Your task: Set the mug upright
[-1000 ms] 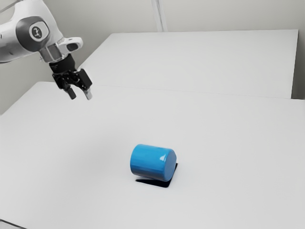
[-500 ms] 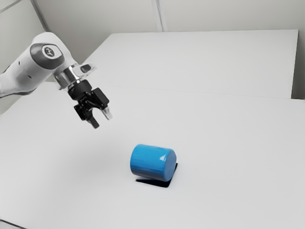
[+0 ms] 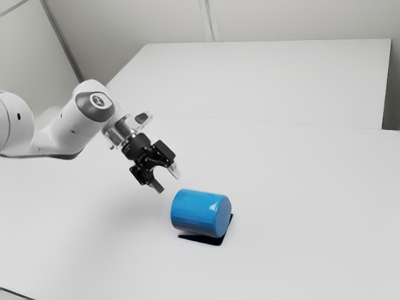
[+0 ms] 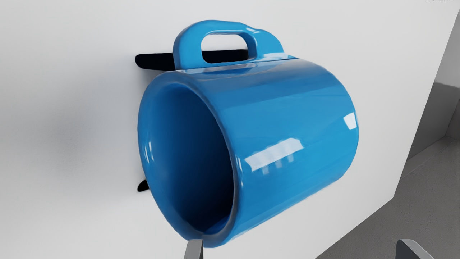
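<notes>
My fingers (image 3: 157,186) are spread apart, with nothing between them, above the tabletop (image 3: 300,181) and near the blue mug (image 3: 197,211). It lies on its side, base toward the exterior view's right, its handle (image 4: 187,46) standing out from its wall.
</notes>
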